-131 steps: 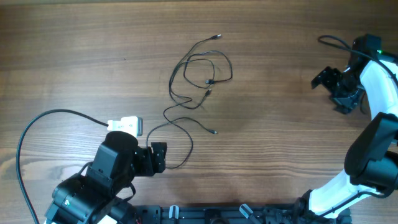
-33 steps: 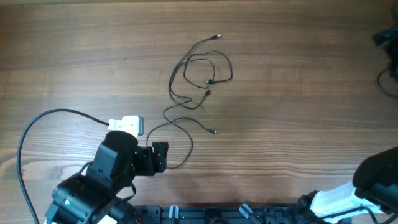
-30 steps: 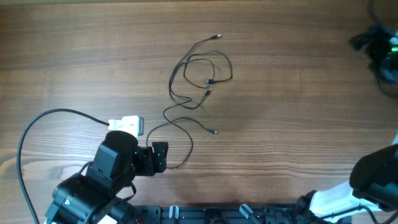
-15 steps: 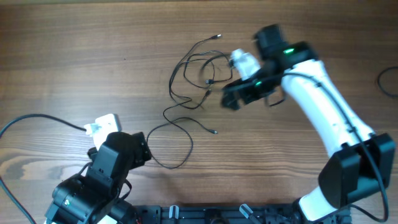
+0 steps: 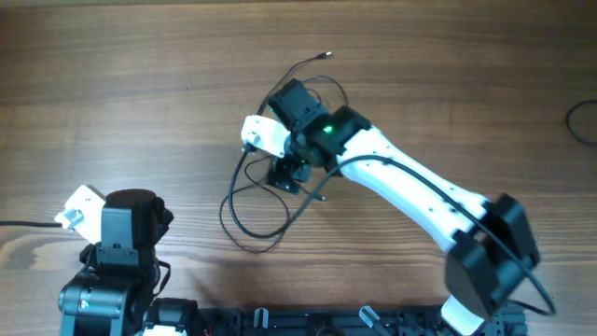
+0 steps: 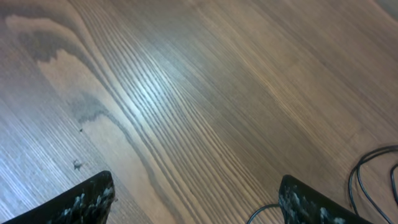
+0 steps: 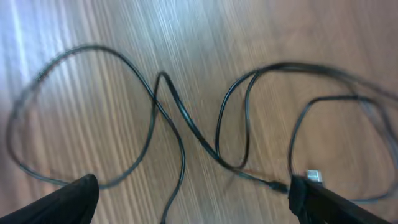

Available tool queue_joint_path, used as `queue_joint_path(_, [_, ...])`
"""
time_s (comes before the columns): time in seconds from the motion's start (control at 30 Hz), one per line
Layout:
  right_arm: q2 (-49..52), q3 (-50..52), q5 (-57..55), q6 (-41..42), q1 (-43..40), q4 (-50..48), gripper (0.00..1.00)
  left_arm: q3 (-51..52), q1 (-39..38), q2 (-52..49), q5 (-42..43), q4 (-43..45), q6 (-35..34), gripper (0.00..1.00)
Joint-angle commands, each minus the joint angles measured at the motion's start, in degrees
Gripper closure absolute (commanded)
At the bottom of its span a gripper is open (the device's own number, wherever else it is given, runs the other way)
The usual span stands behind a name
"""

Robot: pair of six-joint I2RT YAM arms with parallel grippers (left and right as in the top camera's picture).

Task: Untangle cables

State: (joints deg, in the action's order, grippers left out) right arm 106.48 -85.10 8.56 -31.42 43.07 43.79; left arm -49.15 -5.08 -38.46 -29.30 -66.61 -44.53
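The cables (image 5: 228, 207) lie in loose black loops on the worktop (image 5: 448, 75), with one silvery plug tip (image 5: 325, 55) flung out on the far side of the tangle. The right tool (image 5: 287, 172) hangs directly over the middle of the tangle. Its fingers (image 7: 68, 198) stand wide apart and hold nothing, and strands lie flat on the wood beneath them. The left tool (image 6: 196, 202) sits well clear of the tangle on the near-left side, its jaws equally wide and empty.

The step in hand looks to be choosing a strand to draw out of the tangle. To do this well, the right tool should close on one strand only and avoid the crossing (image 7: 160, 79), where wires overlap. The free end by the second plug tip (image 7: 314, 176) looks the better hold, since it can slide back through the loops. The wire is thin and lies flat, so the fingers probably need to reach the wood and pinch squarely. A slow, low pull away from the tangle should suit, with the left tool pinning the nearest loop.
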Motion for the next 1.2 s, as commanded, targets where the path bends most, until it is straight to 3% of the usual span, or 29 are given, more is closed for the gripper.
queue_joint_path(0.0, [7.0,0.3,-0.9,-1.4,-0.1,-0.1,0.00,-0.4,0.8,0.1,0.7,0.2,-0.9,0.14])
queue_joint_path(0.13, [10.3,0.3,1.1,0.4,-0.1,-1.8,0.02,-0.4,0.8,0.1,0.7,0.2,-0.9,0.13])
queue_joint_path(0.17, [10.3,0.3,2.3,0.4,-0.1,-2.6,0.10,-0.4,0.8,0.1,0.7,0.2,-0.9,0.13])
queue_joint_path(0.2, [10.3,0.3,2.9,0.3,-0.1,-3.5,0.31,-0.4,0.8,0.1,1.2,0.1,-0.9,0.13])
queue_joint_path(0.27, [10.3,0.3,3.1,2.4,-0.1,-4.7,0.56,-0.4,0.8,0.1,1.4,0.1,-0.7,0.13])
queue_joint_path(0.3, [10.3,0.3,3.1,4.2,-0.1,-5.3,0.57,-0.4,0.7,0.1,1.4,0.0,-0.7,0.13])
queue_joint_path(0.37, [10.3,0.3,3.1,9.6,-0.1,-6.6,0.17,-0.4,0.8,0.1,1.4,-0.1,-0.7,0.13])
queue_joint_path(0.5, [10.3,0.3,3.3,15.0,-0.1,-7.0,0.10,-0.4,0.8,0.1,1.4,-0.1,-0.7,0.13])
queue_joint_path(0.53, [10.3,0.3,3.5,15.4,-0.1,-6.9,0.16,-0.4,0.7,0.1,1.5,-0.1,-0.7,0.13])
queue_joint_path(0.67, [10.3,0.3,3.5,15.4,-0.1,-7.1,0.80,-0.4,0.8,0.1,1.6,-0.1,-0.7,0.13])
queue_joint_path(0.73, [10.3,0.3,3.5,15.3,-0.1,-7.1,0.85,-0.4,0.7,0.1,1.6,-0.1,-0.7,0.13])
queue_joint_path(0.77, [10.3,0.3,3.5,15.0,-0.2,-7.1,0.94,-0.4,0.8,0.1,1.6,-0.1,-0.7,0.13])
queue_joint_path(1.17, [7.8,-0.6,0.4,18.8,-3.4,-8.6,0.96,-0.4,0.7,0.1,1.8,0.0,-0.7,0.13])
